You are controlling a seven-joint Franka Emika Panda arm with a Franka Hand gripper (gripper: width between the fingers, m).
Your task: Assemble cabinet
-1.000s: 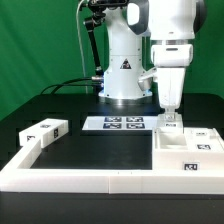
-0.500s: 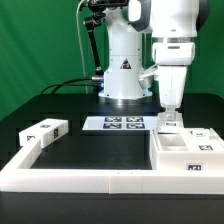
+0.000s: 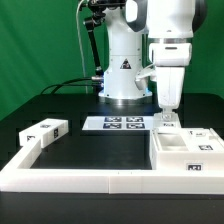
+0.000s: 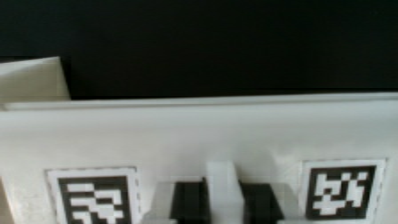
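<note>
The arm's two-finger gripper (image 3: pixel 168 110) hangs over the white matte plastic cabinet box (image 3: pixel 182 158) at the exterior view's right, its dark fingers (image 4: pixel 187 203) straddling a thin white panel (image 4: pixel 222 180), though I cannot tell whether they clamp it.

This is a robotics lab test cell. A plain green backdrop (image 3: pixel 40 50) hangs behind a black table (image 3: pixel 90 145). At the table's far side stands the white base of a robot arm (image 3: pixel 122 70) with a warning triangle on it, and cables (image 3: pixel 80 45) run down beside it. Printed square tags mark the marker board (image 3: pixel 118 124) and the loose white cabinet parts (image 3: pixel 185 150). A white border rail (image 3: pixel 80 178) fences the near edge.
</note>
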